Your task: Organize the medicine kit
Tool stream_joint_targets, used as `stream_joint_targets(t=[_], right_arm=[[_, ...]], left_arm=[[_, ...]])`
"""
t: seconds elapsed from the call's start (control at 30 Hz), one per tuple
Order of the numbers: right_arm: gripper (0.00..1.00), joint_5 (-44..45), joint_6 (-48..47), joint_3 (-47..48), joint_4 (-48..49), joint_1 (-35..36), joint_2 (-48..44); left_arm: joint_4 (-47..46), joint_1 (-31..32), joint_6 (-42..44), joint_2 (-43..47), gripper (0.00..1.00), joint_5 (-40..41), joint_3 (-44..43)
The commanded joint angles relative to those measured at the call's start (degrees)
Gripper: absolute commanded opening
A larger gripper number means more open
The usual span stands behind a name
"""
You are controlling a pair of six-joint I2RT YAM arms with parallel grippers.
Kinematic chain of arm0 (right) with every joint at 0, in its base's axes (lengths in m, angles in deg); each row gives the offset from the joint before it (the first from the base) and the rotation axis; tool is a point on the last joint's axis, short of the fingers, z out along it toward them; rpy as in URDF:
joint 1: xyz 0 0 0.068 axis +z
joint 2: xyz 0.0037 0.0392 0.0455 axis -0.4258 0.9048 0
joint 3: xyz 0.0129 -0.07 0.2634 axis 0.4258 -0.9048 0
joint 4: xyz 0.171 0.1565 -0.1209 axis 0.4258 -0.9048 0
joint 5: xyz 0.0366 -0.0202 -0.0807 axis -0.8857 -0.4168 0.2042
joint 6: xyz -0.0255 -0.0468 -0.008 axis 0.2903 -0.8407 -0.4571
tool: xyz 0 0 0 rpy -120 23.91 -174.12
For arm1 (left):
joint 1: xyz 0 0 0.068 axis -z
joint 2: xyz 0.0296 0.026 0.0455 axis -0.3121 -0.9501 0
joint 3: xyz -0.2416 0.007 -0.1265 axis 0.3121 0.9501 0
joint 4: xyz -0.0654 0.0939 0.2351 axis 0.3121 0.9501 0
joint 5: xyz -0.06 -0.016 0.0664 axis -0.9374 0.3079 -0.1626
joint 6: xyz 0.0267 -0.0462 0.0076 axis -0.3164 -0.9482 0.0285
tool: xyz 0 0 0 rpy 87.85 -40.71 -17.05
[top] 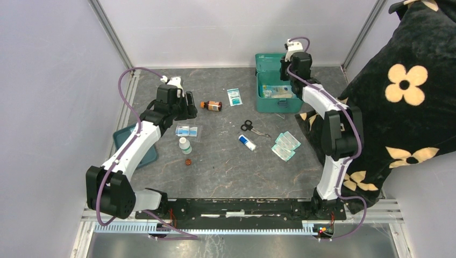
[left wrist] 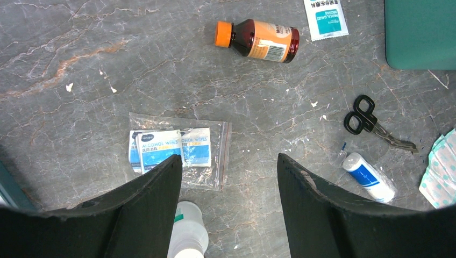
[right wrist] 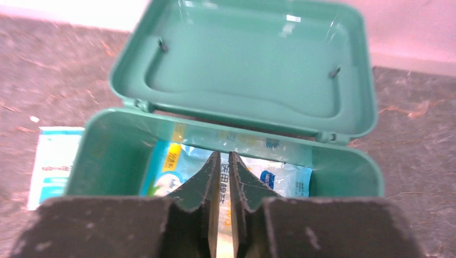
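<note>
So your medicine kit (top: 277, 106) is sitting at the far right of the table (top: 226, 172), lid (right wrist: 253, 59) flipped open and leaning back toward the rear wall, with some blue and white packets (right wrist: 279, 177) already lying inside. Your right gripper (right wrist: 221, 156) is up above the open box. Its fingers (right wrist: 199, 183) are nearly pressed together with just a thin slit between them, and something pale shows in that slit, but honestly you can't tell whether it's pinching a packet or not. Your left gripper (left wrist: 228, 158) is spread wide with nothing in it, hanging over the left-middle of the table. Right under it you've got a clear bag of alcohol wipes (left wrist: 177, 150) and a small white bottle (left wrist: 188, 234) just beside it. Farther out there's a brown bottle with an orange cap (left wrist: 258, 40) on its side, a gauze sachet (left wrist: 325, 19) near the kit, black-handled scissors (left wrist: 371, 121), a white and blue tube (left wrist: 370, 177) and a few teal-dotted packets (top: 285, 145). A flat teal tray (top: 126, 142) pokes out from under your left arm.
</note>
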Motion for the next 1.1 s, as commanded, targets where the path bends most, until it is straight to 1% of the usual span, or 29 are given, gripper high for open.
stream_joint_targets(t=[0.0, 0.1, 0.23, 0.33, 0.43, 0.5, 0.6, 0.7, 0.83, 0.97, 1.07], right_arm=[[0.2, -0.75, 5.0, -2.34, 4.06, -0.28, -9.86], [0.27, -3.26, 8.0, -7.32, 5.01, -0.17, -15.41], [0.28, -5.21, 12.79, -16.23, 5.82, -0.21, -22.38], [0.29, -6.73, 15.96, -22.15, 4.69, 0.17, -27.59], [0.31, -6.82, 15.08, -27.81, 3.41, 2.43, -32.93], [0.32, -7.11, 15.12, -31.99, 3.33, 3.91, -37.2], [0.34, -7.15, 14.78, -37.82, 2.91, 7.12, -42.48], [0.36, -7.34, 14.12, -42.25, 1.52, 10.23, -46.91], [0.37, -7.24, 13.59, -46.53, 0.01, 13.73, -51.31], [0.37, -8.22, 13.94, -49.78, -0.27, 14.76, -54.53], [0.37, -9.42, 14.53, -51.45, 0.21, 14.94, -56.08]], left_arm=[[-1.73, -0.44, 0.36, 0.3, 0.72, 0.37, -0.08], [-1.75, -0.47, -0.07, 0.36, 0.71, 0.48, 0.08], [-1.25, -0.46, -1.6, 0.13, 0.71, 1.98, 0.64], [0.23, -0.47, -3.14, -0.07, 0.71, 5.35, 0.97], [1.48, -0.63, -3.76, -0.06, 0.72, 9.07, 0.91], [2.19, -2.18, -4.27, -0.22, 0.74, 9.81, 0.65], [2.72, -7.96, -5.22, -1.08, 0.74, 5.24, 0.7], [3.54, -11.46, -5.41, -3.45, 0.74, 1.85, 1.11], [3.67, -13.71, -4.59, -8.1, 0.77, -2.3, 1.93], [3.36, -14.98, -3.45, -13.0, 0.76, -7.75, 1.02], [2.87, -17.37, -2.91, -15.59, 0.74, -9.69, -0.08]])
